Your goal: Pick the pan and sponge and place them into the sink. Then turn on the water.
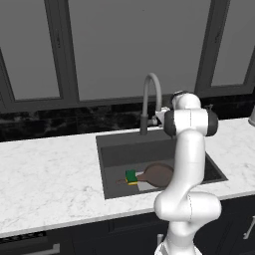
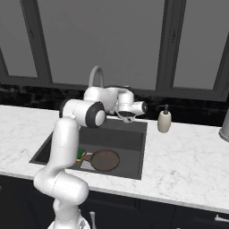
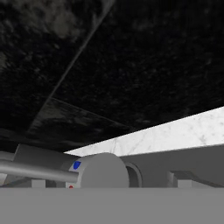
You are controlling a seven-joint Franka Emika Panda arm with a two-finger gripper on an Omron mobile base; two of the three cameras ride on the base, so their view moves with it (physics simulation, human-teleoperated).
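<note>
Hand (image 2: pixel 128 117) hovering over back of sink (image 1: pixel 112 149), by faucet (image 1: pixel 149 94), fingers spread wide, gripping nothing; pan (image 1: pixel 158 175) lying on sink floor, handle pointing left; sponge (image 1: pixel 131 176) sitting at pan's handle, touching it; soap bottle (image 2: pixel 164 120) standing on marble surface (image 1: pixel 50 174) right of sink; faucet base (image 3: pixel 98 171) showing close in hand view.

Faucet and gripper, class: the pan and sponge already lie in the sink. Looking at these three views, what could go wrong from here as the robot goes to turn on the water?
1. The open gripper hangs close by the faucet; a misjudged push could slip off the faucet's handle lever, leaving no water.
2. The soap bottle stands on the counter near the hand; a wide swing might topple it.
3. The sponge touches the pan, so a strong stream could shift it.
</note>
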